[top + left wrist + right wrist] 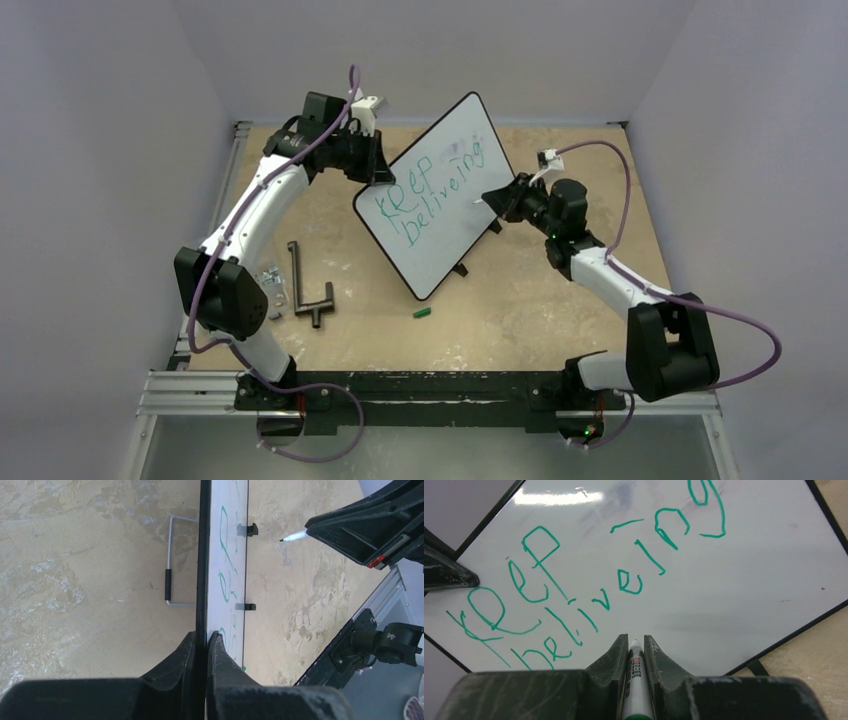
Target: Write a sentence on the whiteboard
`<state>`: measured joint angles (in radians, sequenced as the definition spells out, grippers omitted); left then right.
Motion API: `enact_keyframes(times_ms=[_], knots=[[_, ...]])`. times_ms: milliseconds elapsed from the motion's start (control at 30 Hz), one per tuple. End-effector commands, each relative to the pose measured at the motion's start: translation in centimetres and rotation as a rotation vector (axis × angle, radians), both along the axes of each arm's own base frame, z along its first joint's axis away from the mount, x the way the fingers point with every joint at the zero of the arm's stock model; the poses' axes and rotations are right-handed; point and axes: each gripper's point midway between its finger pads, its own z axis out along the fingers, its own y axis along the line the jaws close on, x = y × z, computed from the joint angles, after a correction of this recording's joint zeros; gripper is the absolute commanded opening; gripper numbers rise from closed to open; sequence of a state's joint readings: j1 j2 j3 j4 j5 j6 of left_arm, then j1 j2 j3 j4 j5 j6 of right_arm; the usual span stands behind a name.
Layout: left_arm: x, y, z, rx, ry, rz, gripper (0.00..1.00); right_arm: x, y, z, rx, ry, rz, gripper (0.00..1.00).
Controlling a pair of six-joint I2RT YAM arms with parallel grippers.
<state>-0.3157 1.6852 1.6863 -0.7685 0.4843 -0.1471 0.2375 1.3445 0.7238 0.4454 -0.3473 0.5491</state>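
Observation:
The whiteboard [445,235] is tilted up above the table, and my left gripper [378,172] is shut on its upper left edge. In the left wrist view the two fingers pinch the black frame [202,555] at the left gripper [202,636]. The sentence [440,182] is green lettering in two lines, roughly "Keep beliveing" [574,580]. My right gripper [635,638] is shut on a white marker [635,675] with a green end. The marker tip [292,536] points at the blank area under the lettering, a short way off the board face [734,590].
A black T-shaped tool [305,285] and small metal parts [270,285] lie at the left. A green cap [422,313] lies in front of the board. Behind the board a wire loop [170,560] rests on the table. A metal rail [430,385] runs along the near edge.

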Motion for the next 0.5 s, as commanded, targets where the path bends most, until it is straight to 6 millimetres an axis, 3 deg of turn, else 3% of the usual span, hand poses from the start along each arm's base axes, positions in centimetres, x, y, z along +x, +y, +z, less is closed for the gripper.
enact_keyframes(times_ms=[0,467], knots=[[2.7,5.3,-4.4,0.28,-0.032,0.142,0.0,-1.5,1.4,1.9,0.033,-0.065,0.071,0.0],[3.4,6.5,-5.5,0.328,-0.029,0.162,0.0,-5.2,3.6,1.2,-0.013,-0.096,0.15,0.0]])
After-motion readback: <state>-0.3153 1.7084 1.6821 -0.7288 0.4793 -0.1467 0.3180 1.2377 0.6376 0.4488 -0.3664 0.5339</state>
